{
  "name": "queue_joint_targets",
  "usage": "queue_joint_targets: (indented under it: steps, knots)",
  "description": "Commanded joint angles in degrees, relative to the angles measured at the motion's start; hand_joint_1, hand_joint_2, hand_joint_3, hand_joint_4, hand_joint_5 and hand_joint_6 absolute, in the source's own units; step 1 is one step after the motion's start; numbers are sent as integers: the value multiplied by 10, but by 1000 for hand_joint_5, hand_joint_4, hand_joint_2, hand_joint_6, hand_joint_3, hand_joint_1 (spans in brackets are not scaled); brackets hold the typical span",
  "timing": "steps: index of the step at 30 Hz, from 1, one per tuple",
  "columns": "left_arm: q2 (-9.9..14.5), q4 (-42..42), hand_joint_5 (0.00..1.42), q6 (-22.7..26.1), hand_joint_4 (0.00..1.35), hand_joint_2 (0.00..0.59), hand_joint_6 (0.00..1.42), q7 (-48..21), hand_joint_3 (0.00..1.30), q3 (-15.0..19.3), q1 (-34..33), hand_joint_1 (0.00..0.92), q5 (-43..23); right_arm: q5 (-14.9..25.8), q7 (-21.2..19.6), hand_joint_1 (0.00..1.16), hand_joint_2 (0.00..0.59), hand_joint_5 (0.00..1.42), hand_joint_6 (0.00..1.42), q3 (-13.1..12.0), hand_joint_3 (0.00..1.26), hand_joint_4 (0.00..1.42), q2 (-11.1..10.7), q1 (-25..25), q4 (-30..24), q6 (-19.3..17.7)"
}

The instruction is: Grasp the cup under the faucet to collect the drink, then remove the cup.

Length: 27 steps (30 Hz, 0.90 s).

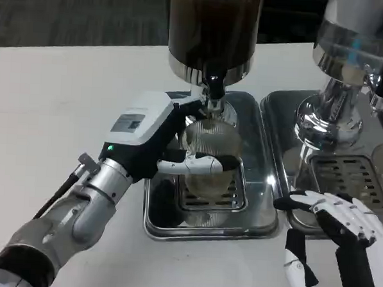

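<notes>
A clear ribbed cup (212,144) stands on the grate of a steel drip tray (258,218), right under the black faucet (214,87) of a dark drink dispenser (213,29). My left hand (159,138) reaches in from the left and grips the cup, one white and black finger (203,163) wrapped across its front. The cup looks upright; whether liquid is in it is hard to tell. My right hand (331,234) hovers at the lower right, fingers spread, holding nothing, beside the tray's right edge.
A second dispenser (350,55) with a chrome base stands at the right on its own drip tray (289,123) with a grate (344,177). White table (58,111) stretches to the left and along the front.
</notes>
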Motion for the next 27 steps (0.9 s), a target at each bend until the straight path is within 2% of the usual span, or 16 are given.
queue_joint_targets:
  steps: [1, 8, 14, 20, 27]
  knots:
    - [10, -15, 790, -11, 508, 25, 1130, -10, 375, 1, -2, 155, -4, 2, -11, 481, 579, 302, 194, 3, 469, 349, 0, 2, -1, 2]
    - [21, -33, 780, -12, 503, 27, 1118, -15, 363, 9, 7, 141, -12, 5, -11, 475, 573, 310, 203, 2, 476, 352, -1, -5, 4, 3]
    - [45, -74, 780, -19, 503, 28, 1113, -29, 360, 28, 34, 132, -31, 9, -11, 466, 579, 313, 213, 2, 482, 352, 0, -13, 9, 4]
    - [86, -141, 783, -33, 503, 32, 1113, -57, 358, 67, 89, 128, -66, 15, -11, 459, 582, 314, 215, 1, 483, 352, -3, -27, 20, 2]
    - [120, -234, 789, -46, 519, 38, 1113, -95, 378, 121, 166, 129, -112, 25, -8, 453, 582, 314, 216, 0, 483, 352, -9, -48, 34, 1]
